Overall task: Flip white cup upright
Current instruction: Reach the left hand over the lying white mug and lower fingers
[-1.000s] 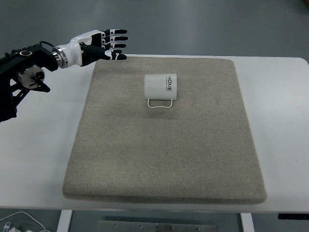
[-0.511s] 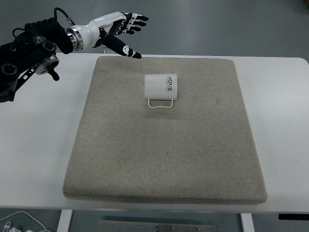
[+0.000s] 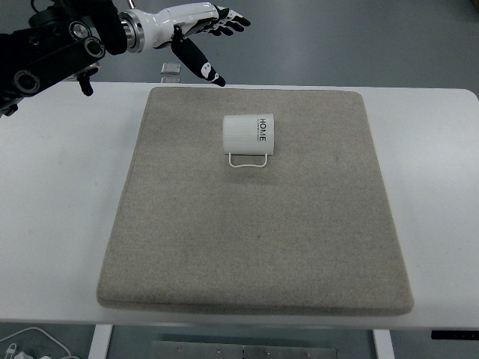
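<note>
White cup (image 3: 250,134) on its side

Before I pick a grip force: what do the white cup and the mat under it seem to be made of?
White cup: probably glazed ceramic or enamel, going by its smooth matte-white ribbed wall, printed lettering and thin wire-like handle.
Mat: looks like felt or short-pile fabric, with a fuzzy beige-grey weave and soft rounded edges.

Bright, even overhead light; soft shadows; sharp focus

My white-and-black left hand (image 3: 200,30), at eleven o'clock from the white ribbed cup (image 3: 249,134), black-lettered, on beige mat (image 3: 254,247).
</note>
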### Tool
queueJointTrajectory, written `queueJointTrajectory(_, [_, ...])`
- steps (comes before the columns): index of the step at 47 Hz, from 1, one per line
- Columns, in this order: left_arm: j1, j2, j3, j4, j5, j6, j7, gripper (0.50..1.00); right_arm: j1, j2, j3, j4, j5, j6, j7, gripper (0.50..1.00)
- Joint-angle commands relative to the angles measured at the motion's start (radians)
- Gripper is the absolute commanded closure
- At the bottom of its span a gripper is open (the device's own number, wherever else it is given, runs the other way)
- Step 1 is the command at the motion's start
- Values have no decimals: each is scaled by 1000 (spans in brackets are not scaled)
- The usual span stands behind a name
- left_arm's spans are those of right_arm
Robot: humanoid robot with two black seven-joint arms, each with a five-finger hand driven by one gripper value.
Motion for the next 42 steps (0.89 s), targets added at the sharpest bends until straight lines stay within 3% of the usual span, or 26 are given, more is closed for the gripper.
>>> queueJointTrajectory(1, [5, -22, 2, 1, 74, 8, 1, 542, 1, 0, 0, 0, 0, 0, 0, 570])
queueJointTrajectory(10, [13, -85, 20, 8, 105, 25, 3, 555, -1, 0, 0, 0, 0, 0, 0, 570])
queueJointTrajectory(23, [21, -200, 170, 43, 105, 151, 14, 555, 1, 0, 0, 0, 0, 0, 0, 570])
queueJointTrajectory(42, [87, -292, 175, 161, 103, 156, 35, 553, 1, 0, 0, 0, 0, 0, 0, 570])
